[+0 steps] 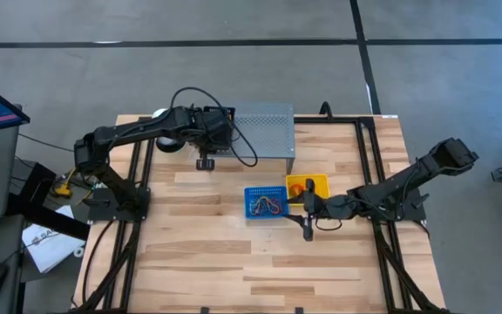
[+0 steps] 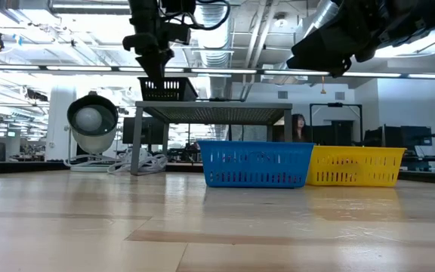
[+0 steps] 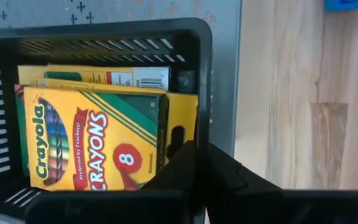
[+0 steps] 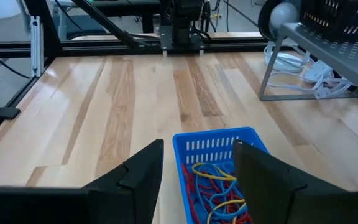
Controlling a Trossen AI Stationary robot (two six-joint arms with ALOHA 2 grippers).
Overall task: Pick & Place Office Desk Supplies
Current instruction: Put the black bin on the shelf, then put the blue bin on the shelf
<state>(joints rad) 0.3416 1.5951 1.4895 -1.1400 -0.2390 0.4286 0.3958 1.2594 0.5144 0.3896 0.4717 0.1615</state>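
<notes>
A black mesh basket (image 3: 104,34) holds yellow-and-green crayon packs (image 3: 92,143) standing on edge. My left gripper (image 3: 210,174) is shut on it at the top of the grey perforated shelf (image 2: 214,112). A blue basket (image 4: 210,143) of red, blue and yellow band loops (image 4: 219,186) stands on the table, with a yellow basket (image 1: 314,185) touching its right side. My right gripper (image 4: 197,180) hovers open just right of the blue basket, nothing between its fingers. My left gripper has the black basket's side wall near a corner (image 3: 202,134), one finger (image 3: 182,165) inside and the other outside. The fingers come from above, pointing steeply down. The basket (image 2: 168,89) sits level at the shelf top; I cannot tell whether its bottom touches the shelf.
A white round lamp-like object (image 2: 91,121) stands at the shelf's left. Cables (image 2: 138,160) lie under the shelf. Bare wooden table lies toward the near edge (image 1: 234,262). Black frame rails (image 1: 369,157) run along the table's sides.
</notes>
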